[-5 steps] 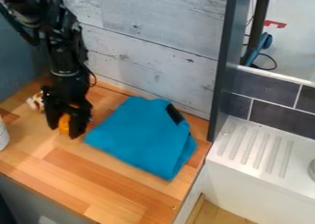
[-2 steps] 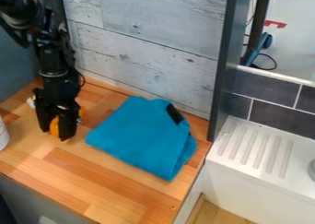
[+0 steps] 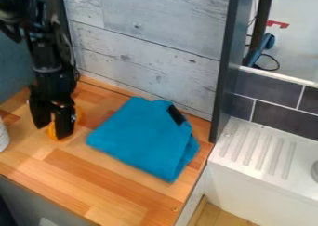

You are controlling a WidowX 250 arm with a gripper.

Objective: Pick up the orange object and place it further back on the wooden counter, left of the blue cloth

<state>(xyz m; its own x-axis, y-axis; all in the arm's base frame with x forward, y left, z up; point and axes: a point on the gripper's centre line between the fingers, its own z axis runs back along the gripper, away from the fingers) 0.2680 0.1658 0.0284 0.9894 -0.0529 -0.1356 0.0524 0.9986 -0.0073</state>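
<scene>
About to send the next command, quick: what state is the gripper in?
Gripper: open, its fingers apart, with an orange object partly hidden behind one finger; whether they touch, I can't tell.

Soft, even light brightens the desk (image 3: 118, 176) before me; the view is slightly blurry, fine detail smeared.
</scene>
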